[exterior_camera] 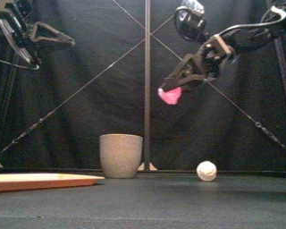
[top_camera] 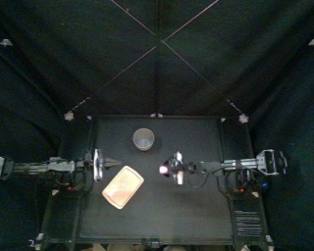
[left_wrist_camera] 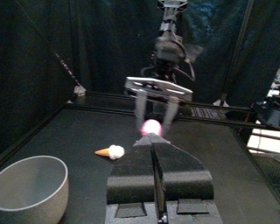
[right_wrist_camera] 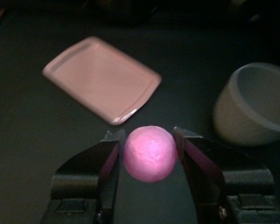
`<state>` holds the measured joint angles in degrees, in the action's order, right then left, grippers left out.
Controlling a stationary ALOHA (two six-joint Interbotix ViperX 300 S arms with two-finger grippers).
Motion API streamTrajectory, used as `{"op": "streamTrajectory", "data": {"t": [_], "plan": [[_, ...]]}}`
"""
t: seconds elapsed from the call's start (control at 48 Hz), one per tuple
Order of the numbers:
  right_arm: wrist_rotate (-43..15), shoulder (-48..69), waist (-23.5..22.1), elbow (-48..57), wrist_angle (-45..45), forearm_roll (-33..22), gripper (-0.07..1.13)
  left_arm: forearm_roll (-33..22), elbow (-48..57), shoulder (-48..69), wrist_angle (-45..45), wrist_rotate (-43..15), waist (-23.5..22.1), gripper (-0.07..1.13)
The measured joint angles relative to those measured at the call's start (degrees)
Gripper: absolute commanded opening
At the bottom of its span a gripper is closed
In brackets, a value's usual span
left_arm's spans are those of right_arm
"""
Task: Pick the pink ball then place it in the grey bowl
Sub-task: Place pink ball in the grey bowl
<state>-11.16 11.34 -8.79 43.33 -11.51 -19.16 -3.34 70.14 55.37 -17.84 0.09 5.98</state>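
My right gripper (right_wrist_camera: pixel 149 142) is shut on the pink ball (right_wrist_camera: pixel 150 156) and holds it high above the table, as the front view shows with the ball (exterior_camera: pixel 171 96) under the right gripper (exterior_camera: pixel 179 84). The tall grey speckled cup (exterior_camera: pixel 121 155) stands upright on the table, lower and to the left of the ball. From above, the cup (top_camera: pixel 144 137) is behind the right gripper (top_camera: pixel 169 169). My left gripper (left_wrist_camera: pixel 157 150) rests at the left with its jaws together and nothing in them; the top view shows the left gripper (top_camera: pixel 94 164) beside the tray.
A flat pink tray (top_camera: pixel 123 185) lies at the front left of the table, between the two grippers. A small cream and orange toy (exterior_camera: pixel 206 170) lies on the table to the right of the cup.
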Motion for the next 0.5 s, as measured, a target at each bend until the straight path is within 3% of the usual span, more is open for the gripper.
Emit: {"op": "streamTrajectory", "data": {"t": [0.146,0.271,0.5], "plan": [[0.09,-4.48,-9.84,-2.81,-14.85,-0.35,0.77,-0.18,0.44,-0.09,-0.09,0.09,0.00,0.08],[0.18,-10.37,-15.38,-6.42,-23.29,1.05,0.77,-0.18,0.70,0.00,-0.09,-0.09,0.00,0.08],[0.09,-23.03,-17.31,-17.49,-25.05,4.39,0.77,-0.18,1.32,-0.09,-0.18,-0.18,0.18,0.08]]}}
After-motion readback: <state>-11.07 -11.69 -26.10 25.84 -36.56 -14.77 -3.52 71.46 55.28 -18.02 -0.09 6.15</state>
